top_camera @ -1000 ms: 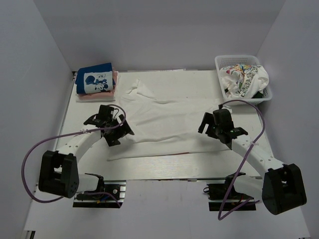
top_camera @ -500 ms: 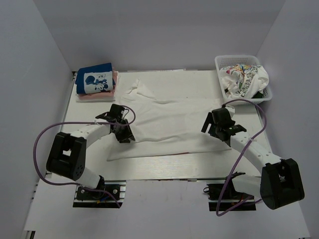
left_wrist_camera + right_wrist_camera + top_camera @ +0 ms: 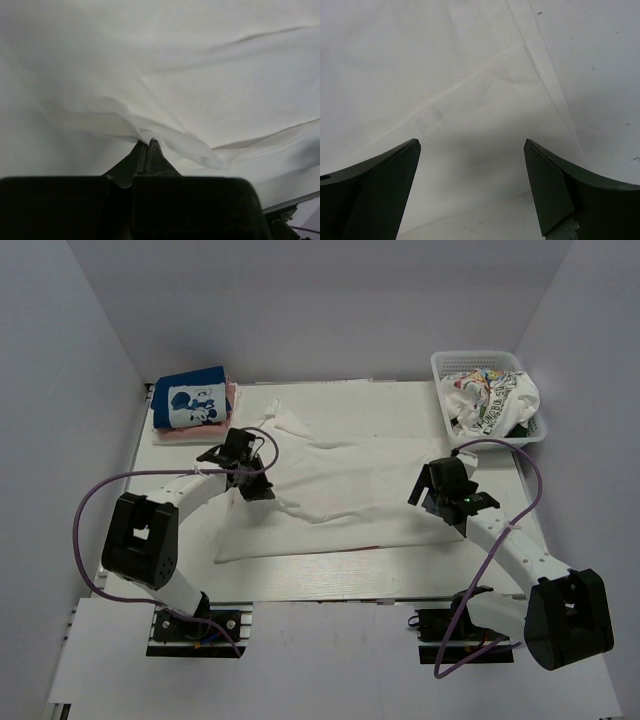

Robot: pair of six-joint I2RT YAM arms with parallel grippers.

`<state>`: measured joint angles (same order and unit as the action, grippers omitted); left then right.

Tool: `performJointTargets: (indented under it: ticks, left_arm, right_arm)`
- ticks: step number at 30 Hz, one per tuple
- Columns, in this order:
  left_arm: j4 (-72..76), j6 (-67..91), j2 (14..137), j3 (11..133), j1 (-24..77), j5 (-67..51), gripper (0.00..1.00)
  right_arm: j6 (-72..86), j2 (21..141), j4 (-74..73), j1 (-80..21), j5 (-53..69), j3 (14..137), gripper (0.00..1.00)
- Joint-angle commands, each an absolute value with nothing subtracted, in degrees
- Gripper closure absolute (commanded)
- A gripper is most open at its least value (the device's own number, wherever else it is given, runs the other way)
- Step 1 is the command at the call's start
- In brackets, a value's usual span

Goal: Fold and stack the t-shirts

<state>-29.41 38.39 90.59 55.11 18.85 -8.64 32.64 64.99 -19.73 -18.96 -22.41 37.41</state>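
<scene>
Wrist-only: shirt (image 3: 210, 85) in left end effector (image 3: 148, 142)

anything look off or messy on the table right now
Nothing looks damaged. The large white t-shirt lies rumpled, one sleeve bunched at the back left, and the left gripper pinches a raised fold of it. In the basket, the unfolded shirts heap above the rim.

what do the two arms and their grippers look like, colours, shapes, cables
The left arm and right arm match: white links joined by boxy black joint housings. A left cable and a right cable, both purple, loop loosely alongside them. The left gripper and right gripper have dark, wedge-shaped fingers tapering to the tips. No markings show.
</scene>
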Motion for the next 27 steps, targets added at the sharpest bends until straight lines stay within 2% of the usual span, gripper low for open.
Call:
performJointTargets:
  ticks: [1, 4, 7, 8, 9, 10, 11, 12, 18, 23, 27]
  left_arm:
    - [-22.1, 37.7, 91.4, 59.8, 19.0, -8.8, 1.0]
    - [-20.7, 37.7, 97.3, 65.5, 19.0, -9.3, 1.0]
    - [-20.6, 36.1, 105.4, 76.9, 19.0, -9.3, 1.0]
    - [-22.9, 35.6, 107.3, 79.7, 19.0, -9.8, 0.95]
    - [-24.7, 35.0, 109.2, 82.3, 19.0, -9.8, 0.61]
    - [-26.4, 34.4, 111.9, 86.5, 19.0, -9.8, 0.38]
    - [-28.6, 34.4, 112.6, 87.8, 19.0, -9.1, 0.09]
    - [-28.7, 33.7, 112.6, 87.8, 19.0, -8.5, 0.0]
    - [-28.7, 33.1, 103.2, 81.8, 19.0, -3.6, 0.0]
    - [-27.2, 35.3, 91.9, 67.8, 19.0, -2.9, 0.0]
    - [-25.3, 38.5, 83.7, 52.1, 19.0, -1.8, 0.0]
  right_arm:
    - [33.3, 64.1, -19.5, -18.9, -23.6, 39.5, 0.1]
    - [33.0, 64.8, -19.6, -18.9, -24.3, 40.3, 0.1]
    - [33.2, 65.6, -19.6, -19.0, -25.0, 40.2, 0.1]
    - [33.3, 65.7, -19.7, -19.0, -25.0, 40.1, 0.1]
    - [33.7, 65.9, -20.0, -18.9, -24.7, 39.9, 0.1]
    - [34.0, 66.5, -20.6, -19.0, -24.7, 39.7, 0.1]
    - [34.3, 66.6, -20.5, -19.0, -24.3, 39.6, 0.1]
    - [34.4, 66.5, -20.7, -18.8, -24.5, 39.6, 0.1]
    - [32.4, 65.2, -17.6, -19.2, -22.5, 38.5, 0.1]
    - [31.9, 70.0, -15.6, -19.1, -19.5, 40.1, 0.1]
    - [32.8, 74.8, -14.3, -19.0, -17.9, 40.7, 0.1]
